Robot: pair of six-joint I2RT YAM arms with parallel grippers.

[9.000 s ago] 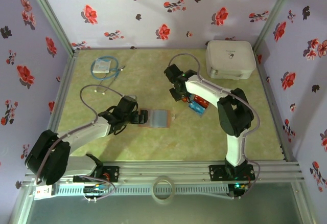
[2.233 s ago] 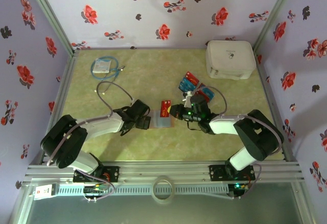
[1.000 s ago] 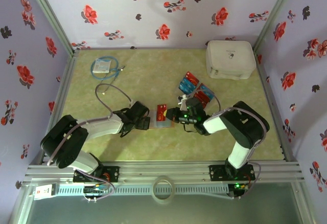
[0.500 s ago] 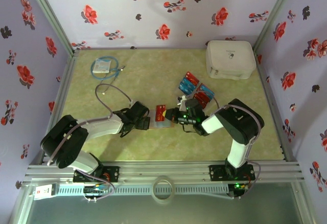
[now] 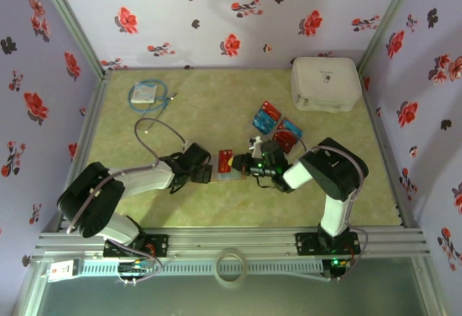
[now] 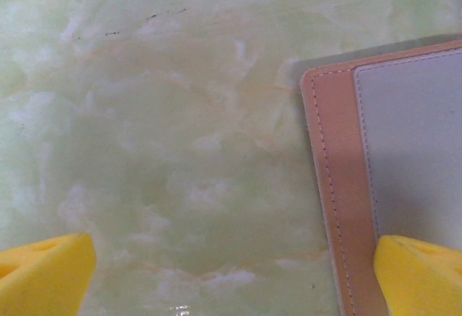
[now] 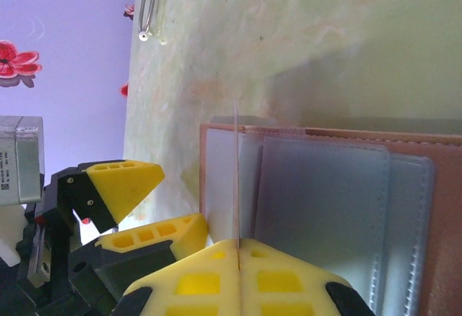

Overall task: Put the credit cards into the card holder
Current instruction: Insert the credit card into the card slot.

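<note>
**Bystanders on my table**

I see a white zip case in the far right corner of the green marbled table. A packet of coiled blue cable lies at far left, well apart from it. Floral walls close three sides. A metal rail runs along the near edge, with a pale ring just below it in my top view.

One card holder, one case, one cable packet — cards overlap, uncountable.
</note>
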